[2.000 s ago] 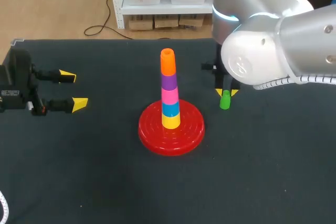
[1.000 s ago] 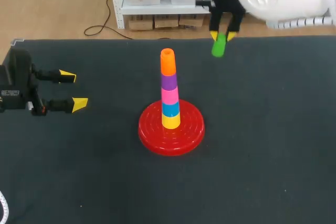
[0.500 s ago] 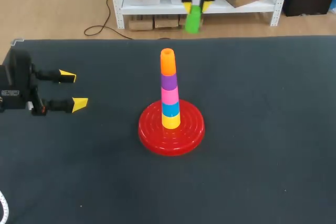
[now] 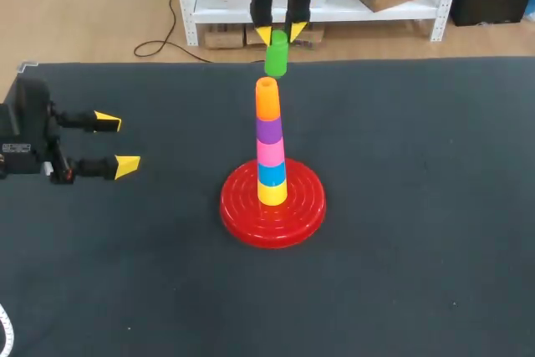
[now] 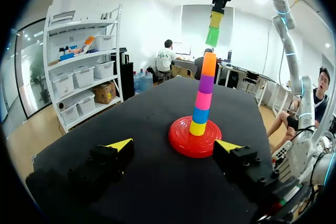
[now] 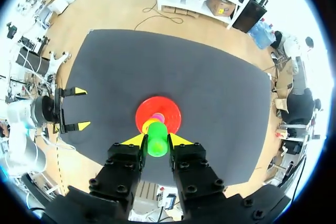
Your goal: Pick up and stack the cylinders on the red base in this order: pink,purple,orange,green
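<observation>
1. Right pincer (image 4: 279, 37): both yellow tips are clamped on the upper end of the green cylinder (image 4: 277, 58), one tip on each side. The fingers point straight down.
2. Green cylinder: hangs upright in the air, directly over the stack. The left wrist view shows a small gap between its lower end and the top of the orange cylinder (image 4: 267, 99), so the two are apart. In the right wrist view it covers most of the stack beneath it.
3. Stack, top to bottom: orange cylinder, purple cylinder (image 4: 268, 130), pink cylinder (image 4: 270, 153), a blue piece (image 4: 271, 174), a yellow piece (image 4: 272, 193). The column stands upright.
4. Red base (image 4: 242, 215): a round ribbed disc carrying the stack at its centre, sitting near the middle of the dark desk (image 4: 418, 223).
5. Right arm: enters from the far right corner of the head view and reaches past the middle to the stack.
6. Left pincer (image 4: 117, 144): wide apart, nothing between its fingers. It is well above the left side of the desk, well apart from the red base, with its tips pointing toward the stack.
</observation>
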{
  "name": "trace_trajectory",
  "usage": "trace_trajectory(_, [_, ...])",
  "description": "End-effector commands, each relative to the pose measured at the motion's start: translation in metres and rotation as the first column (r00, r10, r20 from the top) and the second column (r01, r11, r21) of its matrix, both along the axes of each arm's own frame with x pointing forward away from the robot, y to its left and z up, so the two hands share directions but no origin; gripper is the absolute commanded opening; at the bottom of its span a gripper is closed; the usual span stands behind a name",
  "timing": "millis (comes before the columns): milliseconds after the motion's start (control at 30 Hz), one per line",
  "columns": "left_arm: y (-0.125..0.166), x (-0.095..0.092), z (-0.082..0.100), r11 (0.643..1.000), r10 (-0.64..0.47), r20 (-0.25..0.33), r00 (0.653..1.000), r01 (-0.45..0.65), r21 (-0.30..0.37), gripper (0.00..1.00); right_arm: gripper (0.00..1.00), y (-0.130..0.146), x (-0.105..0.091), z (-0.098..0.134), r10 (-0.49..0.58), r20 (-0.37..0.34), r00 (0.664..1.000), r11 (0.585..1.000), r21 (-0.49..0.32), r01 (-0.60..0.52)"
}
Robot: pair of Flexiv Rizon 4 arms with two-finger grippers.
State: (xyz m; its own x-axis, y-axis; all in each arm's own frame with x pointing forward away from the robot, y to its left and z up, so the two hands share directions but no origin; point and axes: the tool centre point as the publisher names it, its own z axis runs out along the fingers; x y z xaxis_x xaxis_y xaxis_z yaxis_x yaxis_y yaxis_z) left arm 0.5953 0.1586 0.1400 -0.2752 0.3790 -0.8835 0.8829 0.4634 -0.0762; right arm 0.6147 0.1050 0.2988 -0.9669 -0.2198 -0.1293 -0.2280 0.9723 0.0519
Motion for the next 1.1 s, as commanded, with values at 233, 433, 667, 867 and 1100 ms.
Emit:
trace_trajectory(233, [-0.001,0.000,-0.003,1.000,0.004,0.009,1.000,-0.004,-0.005,1.00,0.00,0.007,-0.007,-0.008,0.022,-0.026,0.999,1.000,-0.016,-0.022])
trace_trajectory(433, [-0.001,0.000,-0.003,1.000,0.004,0.009,1.000,-0.004,-0.005,1.00,0.00,0.008,-0.010,-0.014,0.024,-0.029,0.999,0.999,-0.025,-0.025])
trace_trajectory(667, [-0.001,0.000,-0.003,1.000,0.004,0.009,1.000,-0.004,-0.005,1.00,0.00,0.010,-0.008,-0.021,0.021,-0.027,0.999,0.999,-0.039,-0.022])
trace_trajectory(867, [-0.001,0.000,-0.003,1.000,0.004,0.009,1.000,-0.004,-0.005,1.00,0.00,0.011,-0.005,-0.020,0.019,-0.028,0.999,0.999,-0.032,-0.019])
trace_trajectory(1100, [-0.001,0.000,-0.003,1.000,0.004,0.009,1.000,-0.004,-0.005,1.00,0.00,0.013,-0.001,-0.026,0.002,-0.070,0.998,0.999,-0.053,-0.006])
